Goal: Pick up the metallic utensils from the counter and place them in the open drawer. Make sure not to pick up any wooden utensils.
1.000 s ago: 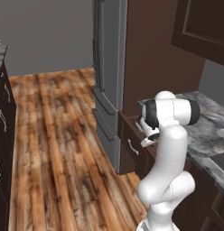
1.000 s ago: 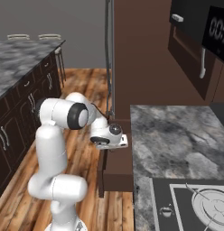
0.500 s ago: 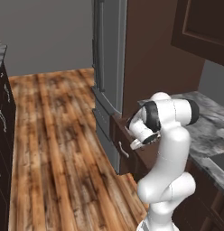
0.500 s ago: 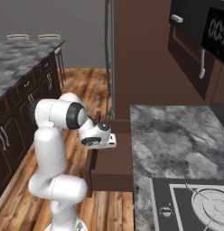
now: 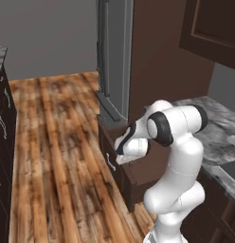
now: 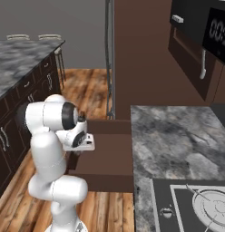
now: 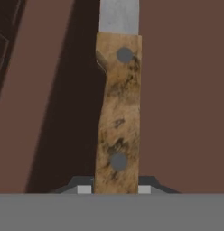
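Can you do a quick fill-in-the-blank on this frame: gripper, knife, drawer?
1. The gripper is shut on the ____.
2. The knife has a silvery blade and a ____ handle.
3. The gripper hangs over the open ____.
4. The drawer is made of dark brown ____.

Missing: knife; wooden; drawer; wood

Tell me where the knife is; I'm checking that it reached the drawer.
In the hand view, the silver-bladed knife with a mottled brown wooden handle is gripped in the claw, pointing away over the dark brown wooden drawer, which is open beside the grey marbled stone counter.
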